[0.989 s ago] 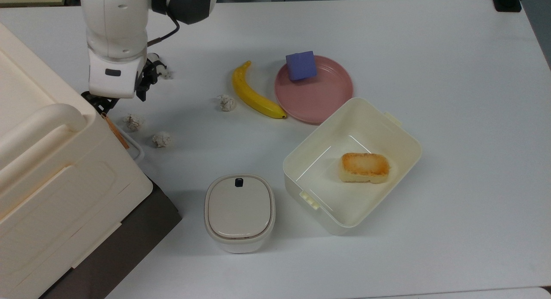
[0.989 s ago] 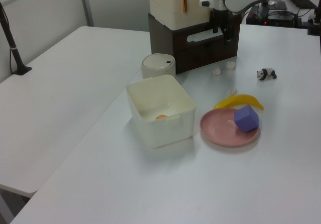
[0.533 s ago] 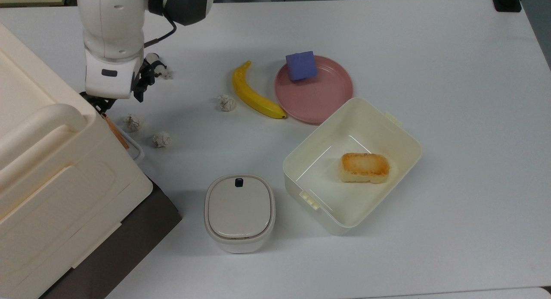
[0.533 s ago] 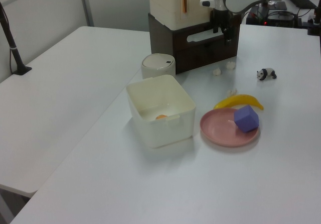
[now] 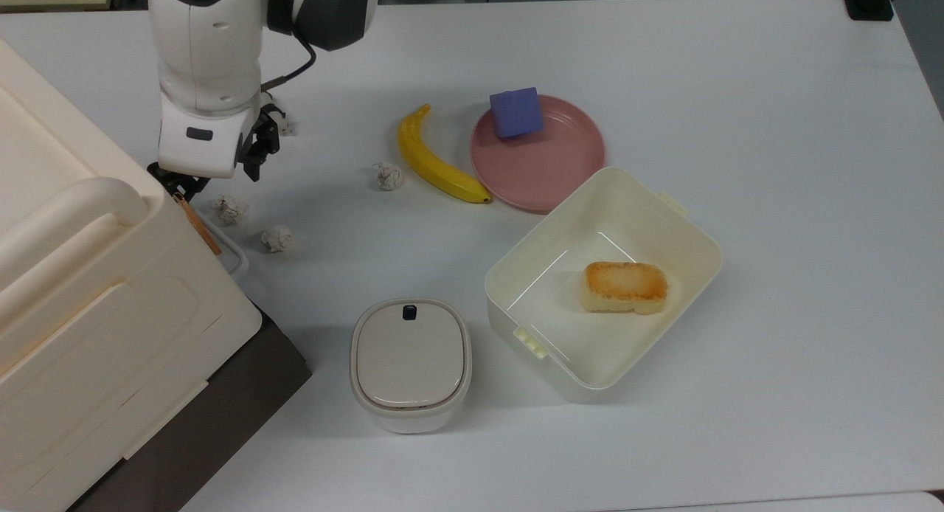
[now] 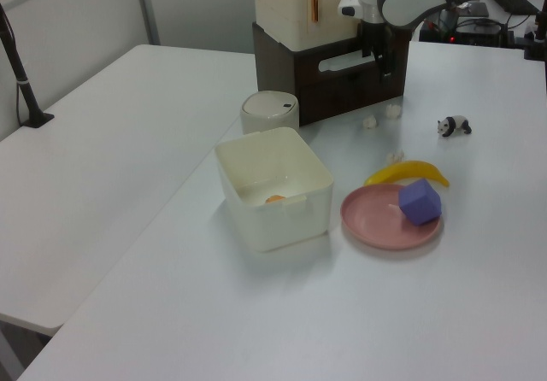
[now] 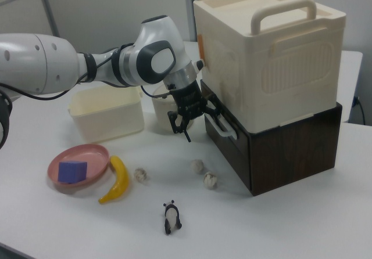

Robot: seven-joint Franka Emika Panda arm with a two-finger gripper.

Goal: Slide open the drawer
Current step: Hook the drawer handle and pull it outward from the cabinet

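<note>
The drawer (image 7: 231, 144) is the dark brown front panel under the cream cabinet (image 7: 273, 67), and it looks pushed in. Its thin white loop handle (image 7: 224, 129) sticks out of the panel, and also shows in the top view as the handle (image 5: 234, 255) and in the left view as the handle (image 6: 344, 61). My gripper (image 7: 196, 119) hangs right in front of the handle's upper end, fingers spread open and pointing down. In the top view the gripper (image 5: 214, 165) is beside the cabinet's corner. In the left view the gripper (image 6: 382, 56) stands at the drawer front (image 6: 342, 82).
Three crumpled paper balls (image 5: 277, 238) and a panda toy (image 7: 171, 217) lie on the table near the drawer front. Further out are a banana (image 5: 435, 165), a pink plate (image 5: 553, 165) with a purple cube (image 5: 515, 112), a cream box (image 5: 693, 232) with bread, and a lidded container (image 5: 410, 361).
The arm has shifted a little toward the top view's right and downward, still beside the cabinet's corner. The drawer and handle have not visibly moved.
</note>
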